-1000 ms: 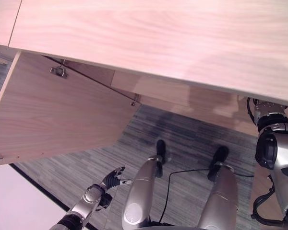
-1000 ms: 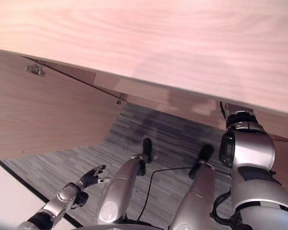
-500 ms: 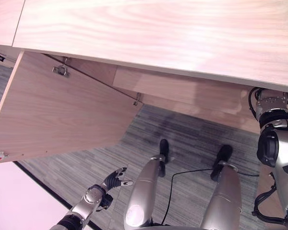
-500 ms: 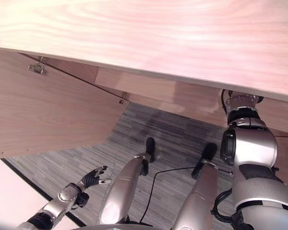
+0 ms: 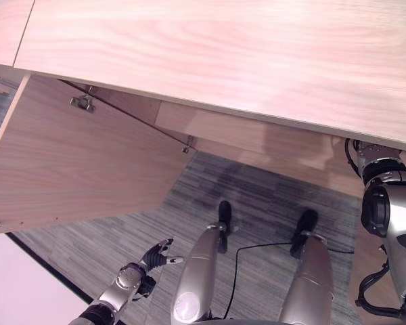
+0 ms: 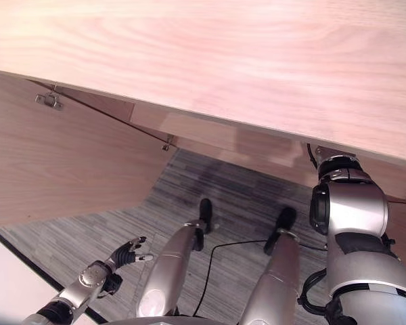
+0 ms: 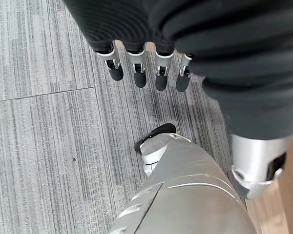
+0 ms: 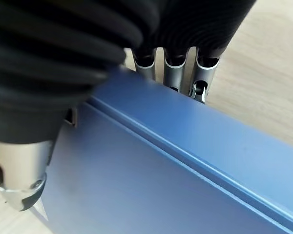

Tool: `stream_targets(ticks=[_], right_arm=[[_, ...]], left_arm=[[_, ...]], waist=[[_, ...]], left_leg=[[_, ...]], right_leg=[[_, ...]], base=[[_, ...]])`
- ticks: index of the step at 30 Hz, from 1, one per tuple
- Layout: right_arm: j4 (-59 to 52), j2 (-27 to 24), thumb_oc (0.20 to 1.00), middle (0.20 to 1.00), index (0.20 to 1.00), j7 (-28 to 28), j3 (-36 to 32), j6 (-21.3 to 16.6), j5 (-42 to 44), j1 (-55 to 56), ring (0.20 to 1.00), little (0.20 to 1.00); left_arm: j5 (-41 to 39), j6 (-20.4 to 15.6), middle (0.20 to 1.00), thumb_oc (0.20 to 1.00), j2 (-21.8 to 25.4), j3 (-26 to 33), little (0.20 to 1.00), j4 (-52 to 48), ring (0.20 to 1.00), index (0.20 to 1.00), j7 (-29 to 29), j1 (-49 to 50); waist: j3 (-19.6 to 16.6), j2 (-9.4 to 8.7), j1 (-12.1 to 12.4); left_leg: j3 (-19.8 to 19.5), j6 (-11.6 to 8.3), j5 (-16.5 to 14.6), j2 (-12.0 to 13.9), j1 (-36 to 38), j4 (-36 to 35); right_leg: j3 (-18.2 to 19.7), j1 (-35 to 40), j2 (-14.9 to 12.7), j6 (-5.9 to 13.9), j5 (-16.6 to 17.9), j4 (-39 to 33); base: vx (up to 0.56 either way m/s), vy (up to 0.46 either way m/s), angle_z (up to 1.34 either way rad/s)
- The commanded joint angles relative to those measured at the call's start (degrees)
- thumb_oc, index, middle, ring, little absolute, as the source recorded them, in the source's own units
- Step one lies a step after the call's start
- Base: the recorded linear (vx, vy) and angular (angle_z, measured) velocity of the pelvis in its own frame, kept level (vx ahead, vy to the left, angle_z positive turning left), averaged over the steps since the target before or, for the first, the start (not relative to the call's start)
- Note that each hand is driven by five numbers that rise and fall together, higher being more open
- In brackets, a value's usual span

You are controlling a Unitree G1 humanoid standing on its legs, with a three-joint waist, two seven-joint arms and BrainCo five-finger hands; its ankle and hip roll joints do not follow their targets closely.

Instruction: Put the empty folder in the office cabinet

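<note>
Folder [image 8: 185, 165], blue, is against my right hand [image 8: 63, 44]: its fingers [image 8: 173, 73] are behind the top edge, tips hidden, thumb on the near face, grip unclear. From the head, that hand is cut off beneath the bench [image 5: 223, 54] at 3 o'clock. Cabinet door [image 5: 74, 162] hangs open at 9 o'clock. Left hand [image 6: 125, 254] hangs at 7 o'clock over grey carpet [image 7: 44, 146], fingers [image 7: 136, 73] relaxed, spread, empty.

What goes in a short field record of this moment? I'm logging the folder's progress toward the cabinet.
folder: blue folder, against the right hand, wood surface behind it
right hand: right hand, fingers behind the folder's edge, grip unclear
left hand: left hand, open, holding nothing, low over the grey carpet
cabinet: cabinet door swung open under the wooden top
</note>
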Motion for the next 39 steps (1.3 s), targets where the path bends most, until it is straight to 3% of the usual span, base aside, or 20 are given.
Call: stream_targets(ticks=[1,7,9,13,17,19,31,39], right_arm=[[-1.81,-2.72,1.000,1.000,1.000,0.31,1.64,-0.30,-3.33,-4.65,1.000,1.000],[3.24,-2.42,1.000,1.000,1.000,-4.84,0.19,2.08,-6.12,-4.35,1.000,1.000],[5.91,-2.09,1.000,1.000,1.000,-7.69,-0.08,4.68,-8.72,-4.23,1.000,1.000],[6.15,-0.89,1.000,1.000,1.000,-8.94,0.34,5.82,-9.78,-4.14,1.000,1.000],[7.14,-0.11,1.000,1.000,1.000,-11.36,-0.08,6.25,-11.24,-3.36,1.000,1.000],[7.28,1.09,1.000,1.000,1.000,-12.05,-1.05,6.10,-10.61,-1.55,1.000,1.000],[7.70,3.65,1.000,1.000,1.000,-11.21,-2.80,6.87,-12.12,4.19,1.000,1.000],[5.78,-0.17,1.000,1.000,1.000,-7.34,1.95,8.73,-15.22,-0.05,1.000,1.000]], left_arm=[[-0.94,-0.52,1.000,1.000,3.46,0.66,1.000,3.71,1.000,1.000,1.44,-1.45],[0.07,-0.25,1.000,1.000,3.74,0.38,1.000,4.93,1.000,1.000,2.84,-2.04],[1.21,0.18,1.000,1.000,3.68,0.37,1.000,6.40,1.000,1.000,4.11,-2.30],[2.25,0.08,1.000,1.000,3.12,0.44,1.000,7.37,1.000,1.000,4.56,-2.30],[2.61,-0.02,1.000,1.000,1.84,0.25,1.000,8.59,1.000,1.000,5.11,-2.01],[2.51,0.11,1.000,1.000,0.31,0.16,1.000,10.02,1.000,1.000,5.29,-1.83],[3.03,0.39,1.000,1.000,-1.98,0.83,1.000,13.42,1.000,1.000,4.79,-1.08],[2.71,0.04,1.000,1.000,-2.00,1.10,1.000,13.31,1.000,1.000,4.45,-0.81]], waist=[[1.62,-1.62,1.26],[1.13,-2.84,1.19],[0.65,-3.54,1.10],[0.19,-4.08,1.22],[-0.68,-4.70,1.39],[-1.32,-5.01,1.74],[-3.76,-6.18,2.60],[-4.00,-5.69,3.13]], left_leg=[[-2.44,-0.85,-7.64,-0.09,1.54,2.23],[-2.80,-1.15,-7.51,0.07,4.68,0.40],[-2.97,-1.33,-7.38,0.15,6.88,-1.29],[-3.08,-1.54,-6.89,0.23,9.07,-3.43],[-3.36,-1.70,-5.41,0.21,11.89,-6.62],[-3.20,-1.61,-2.78,0.18,13.81,-9.83],[-3.67,-1.62,0.27,0.92,19.22,-17.15],[-4.02,-1.68,1.51,1.11,20.04,-19.26]], right_leg=[[0.51,7.50,1.89,3.19,-10.31,2.64],[-0.19,11.25,2.53,3.01,-9.98,0.28],[-0.81,13.59,2.86,3.05,-9.49,-1.59],[-1.13,15.92,3.07,3.13,-8.90,-3.55],[-1.97,19.04,3.45,3.19,-7.42,-6.80],[-3.40,21.37,3.52,3.10,-4.83,-10.19],[-5.18,26.84,3.76,3.93,-2.25,-16.64],[-5.13,26.21,3.67,4.07,-2.17,-16.35]], base=[[0.00,0.000,0.00],[0.01,-0.013,0.03],[0.05,-0.038,-0.04],[0.01,-0.014,0.01],[0.00,-0.007,0.00],[-0.03,-0.004,0.00],[0.02,-0.008,0.03],[0.00,-0.002,0.00]])
